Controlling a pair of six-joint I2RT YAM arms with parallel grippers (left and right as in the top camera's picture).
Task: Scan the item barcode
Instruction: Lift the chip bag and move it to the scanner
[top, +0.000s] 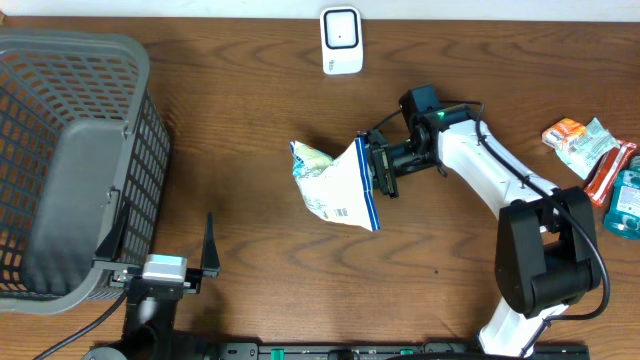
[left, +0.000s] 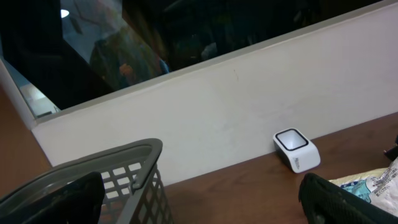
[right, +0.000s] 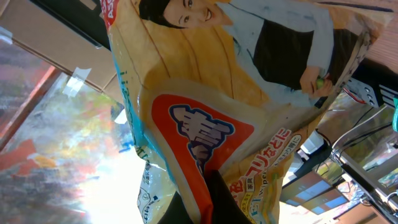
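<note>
Pinched by its blue-edged end in the tightly closed right fingers: one snack bag, tilted, at mid-bench, well apart from the one white scanner at the far edge. Spread fully wide, holding and touching nothing: left fingers, near the front edge, just beside the one grey mesh basket, with only its own grey floor showing inside. Clustered at the right edge of the bench: a few small packets.
</note>
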